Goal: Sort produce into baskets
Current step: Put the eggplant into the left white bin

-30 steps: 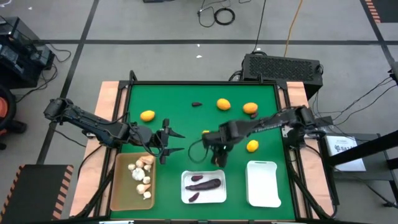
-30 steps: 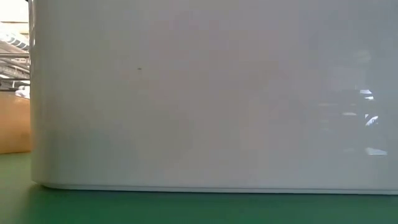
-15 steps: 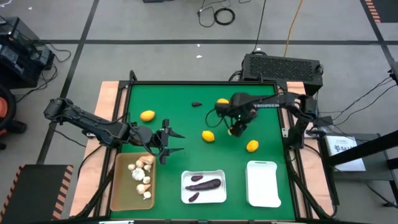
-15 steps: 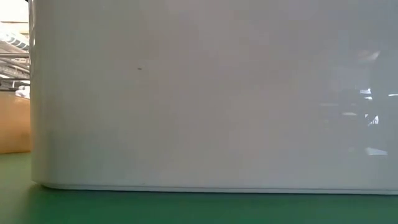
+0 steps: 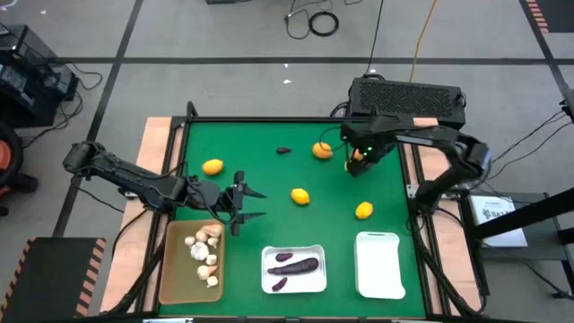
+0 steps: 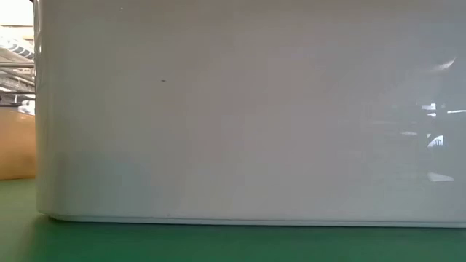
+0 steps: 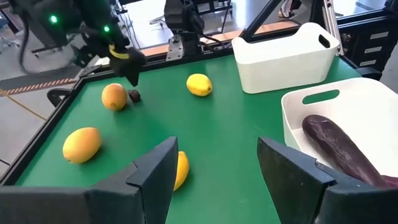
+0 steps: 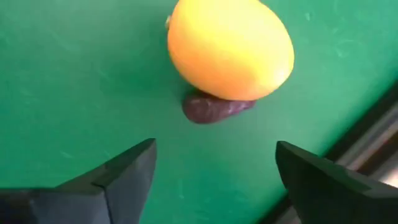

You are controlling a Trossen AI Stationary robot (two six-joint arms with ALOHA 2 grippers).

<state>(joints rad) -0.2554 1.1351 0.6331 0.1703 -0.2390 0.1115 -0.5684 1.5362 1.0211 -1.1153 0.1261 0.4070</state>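
My right gripper [image 8: 214, 177] is open and empty, low over a round orange fruit [image 8: 230, 46] with a small dark purple piece [image 8: 214, 107] lying against it, near the table's far right [image 5: 358, 161]. My left gripper [image 7: 217, 168] is open and empty at the table's left middle [image 5: 244, 205], beside the tan basket [image 5: 175, 274] of whitish bulbs [image 5: 204, 251]. The middle white basket [image 5: 314, 254] holds purple pieces [image 5: 294, 265]. The right white basket [image 5: 378, 265] shows nothing in it. Loose on the mat lie two orange fruits [image 5: 213, 166] [image 5: 322, 150], three yellow fruits [image 5: 300, 196] [image 5: 363, 211] and a purple piece [image 5: 283, 151].
A raised rail runs round the green mat [image 5: 269, 179]. A black box [image 5: 408, 97] stands beyond the far right corner. In the low view a white basket wall [image 6: 240, 109] fills nearly the whole picture, with the tan basket [image 6: 14, 145] at its left.
My right gripper has gone from just beyond the middle white basket toward the table's far right, and now stands over the orange fruit there. My left gripper has kept still.
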